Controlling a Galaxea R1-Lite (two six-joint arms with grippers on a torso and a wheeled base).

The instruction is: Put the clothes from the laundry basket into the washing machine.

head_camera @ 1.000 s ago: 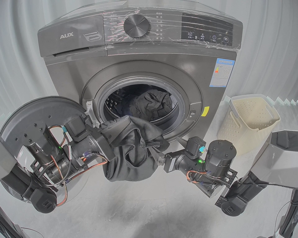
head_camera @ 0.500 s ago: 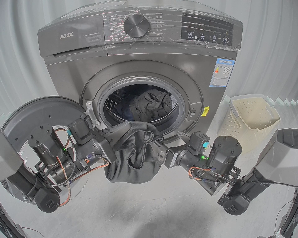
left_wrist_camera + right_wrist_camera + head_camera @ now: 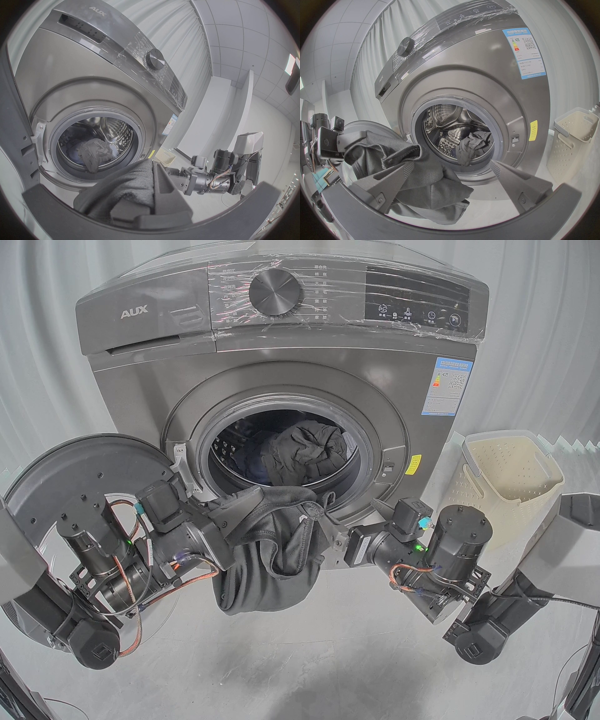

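A dark grey garment [image 3: 269,559] hangs in front of the washing machine [image 3: 281,365], just below its open drum mouth. My left gripper [image 3: 240,505] is shut on the garment's upper left part; the cloth [image 3: 125,187] drapes over its fingers. From the right, my right gripper [image 3: 350,518] stands open, and one finger [image 3: 390,184] lies under the garment's edge [image 3: 425,187], the other free. Inside the drum lies a black garment [image 3: 306,449]. The cream laundry basket [image 3: 506,484] stands to the machine's right, with no clothes visible inside.
The round door [image 3: 81,471] is swung open to the left, behind my left arm. Bare grey floor [image 3: 312,665] lies before the machine. A pale curtain [image 3: 550,334] hangs behind.
My right gripper has risen and shifted right toward the drum's rim, lifting the garment's right edge. The left gripper has moved slightly down and keeps its hold.
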